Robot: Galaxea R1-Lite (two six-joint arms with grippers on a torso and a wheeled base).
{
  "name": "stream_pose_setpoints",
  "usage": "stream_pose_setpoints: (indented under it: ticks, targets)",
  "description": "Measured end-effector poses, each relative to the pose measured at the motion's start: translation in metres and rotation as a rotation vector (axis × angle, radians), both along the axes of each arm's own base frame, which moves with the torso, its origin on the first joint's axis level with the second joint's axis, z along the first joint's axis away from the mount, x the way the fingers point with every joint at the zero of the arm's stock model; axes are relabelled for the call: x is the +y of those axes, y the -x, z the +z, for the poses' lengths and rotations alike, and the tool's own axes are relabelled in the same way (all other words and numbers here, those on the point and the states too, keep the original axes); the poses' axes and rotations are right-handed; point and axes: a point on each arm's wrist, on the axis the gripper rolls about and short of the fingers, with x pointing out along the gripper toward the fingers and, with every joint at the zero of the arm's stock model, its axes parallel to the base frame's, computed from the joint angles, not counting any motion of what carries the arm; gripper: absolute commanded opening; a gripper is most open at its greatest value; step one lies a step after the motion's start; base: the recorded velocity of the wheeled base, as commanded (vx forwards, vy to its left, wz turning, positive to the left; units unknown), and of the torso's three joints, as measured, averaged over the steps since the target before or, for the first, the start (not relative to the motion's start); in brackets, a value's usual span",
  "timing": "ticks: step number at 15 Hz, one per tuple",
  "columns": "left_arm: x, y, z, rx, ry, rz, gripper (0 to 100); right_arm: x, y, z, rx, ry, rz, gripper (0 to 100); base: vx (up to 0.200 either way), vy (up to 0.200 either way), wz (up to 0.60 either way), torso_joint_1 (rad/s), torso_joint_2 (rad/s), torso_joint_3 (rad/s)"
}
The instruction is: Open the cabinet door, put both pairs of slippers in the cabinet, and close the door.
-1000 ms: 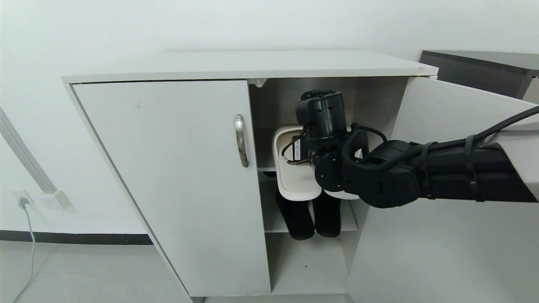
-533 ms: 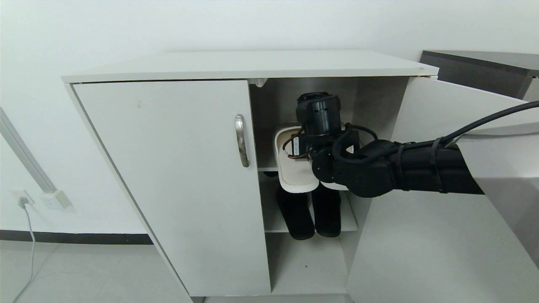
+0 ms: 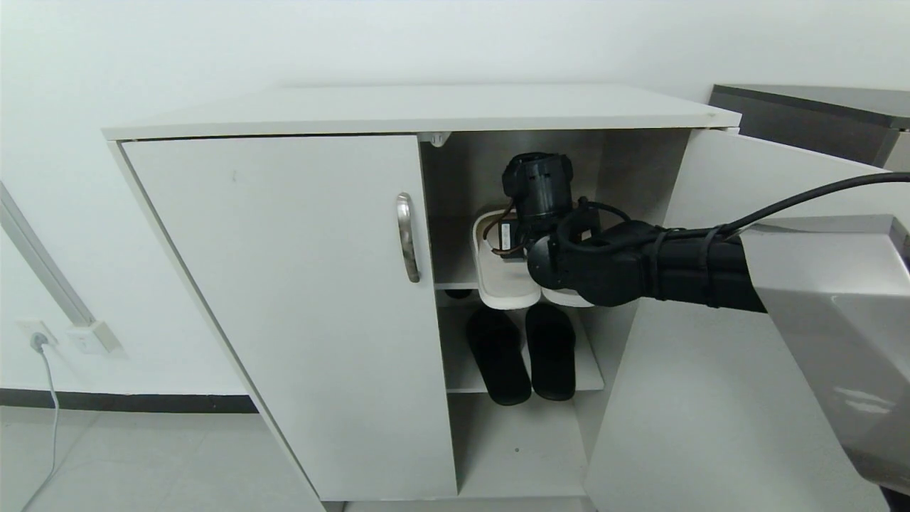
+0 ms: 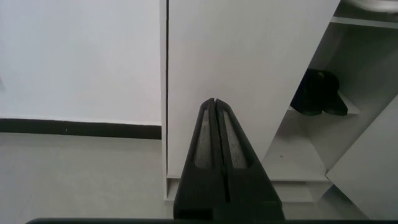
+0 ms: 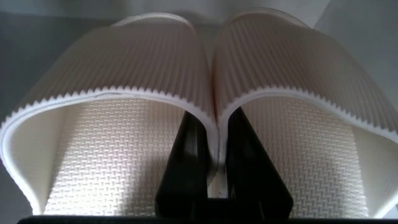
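Note:
The white cabinet (image 3: 284, 299) has its right door (image 3: 718, 370) swung open and its left door shut. A pair of black slippers (image 3: 522, 352) lies on the middle shelf (image 3: 462, 384). My right gripper (image 5: 214, 158) is inside the cabinet at the upper shelf, shut on the inner straps of the cream slippers (image 3: 506, 284), which poke out over the shelf's front edge. The cream slippers (image 5: 124, 124) sit side by side around the fingers. My left gripper (image 4: 215, 112) is shut and empty, low in front of the cabinet's left door (image 4: 230, 74), with the black slippers (image 4: 320, 93) off to one side.
A metal handle (image 3: 406, 238) is on the shut left door. The bottom compartment (image 3: 515, 448) is bare. A wall socket and cable (image 3: 39, 341) are low on the left wall. A dark grey counter (image 3: 810, 117) stands behind the open door.
My right arm has pushed deeper into the cabinet, carrying the cream slippers up and back onto the upper shelf and uncovering the black slippers below.

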Motion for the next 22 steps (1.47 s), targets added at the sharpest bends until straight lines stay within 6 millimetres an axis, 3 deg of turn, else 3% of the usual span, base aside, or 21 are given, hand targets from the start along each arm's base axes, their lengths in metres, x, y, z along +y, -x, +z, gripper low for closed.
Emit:
stream_pose_setpoints:
  ticks: [22]
  targets:
    - [0.000,0.000,0.000,0.000,0.001,0.000,0,-0.013,-0.018,-0.009,0.016,-0.002,0.020,0,0.000,0.000,0.00,0.000,0.00,0.000]
